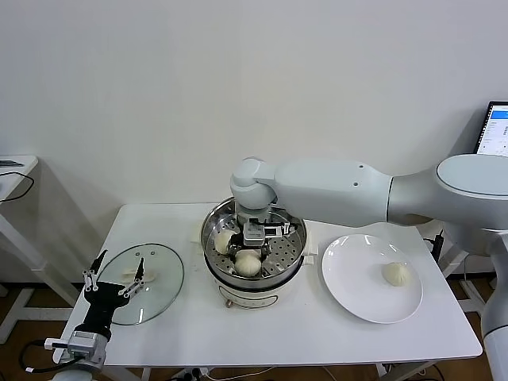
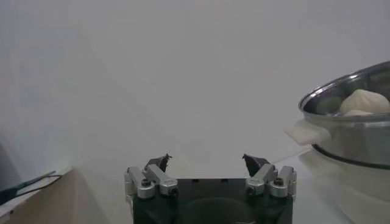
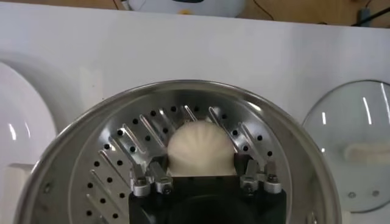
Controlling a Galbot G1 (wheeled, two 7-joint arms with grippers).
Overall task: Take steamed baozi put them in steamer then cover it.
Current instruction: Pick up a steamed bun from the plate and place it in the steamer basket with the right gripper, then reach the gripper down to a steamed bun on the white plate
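With the right gripper point(image 3: 208, 178) reaching down inside the steamer point(image 1: 294, 255), its fingers loosely flanking a bun point(image 3: 201, 148) on the tray, lifting crookedly risks dragging it out, while the left gripper point(image 1: 117, 279) is idling, fingers spread, by the lid point(image 1: 159, 274).

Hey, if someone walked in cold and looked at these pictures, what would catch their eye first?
Probably the big white right arm reaching across the table, its right gripper down inside the shiny steamer at the table's middle, fingers on either side of a baozi on the perforated tray. Next, the glass cover lying flat on the table's left beside the open left gripper, and one lone bun on the white plate at right.
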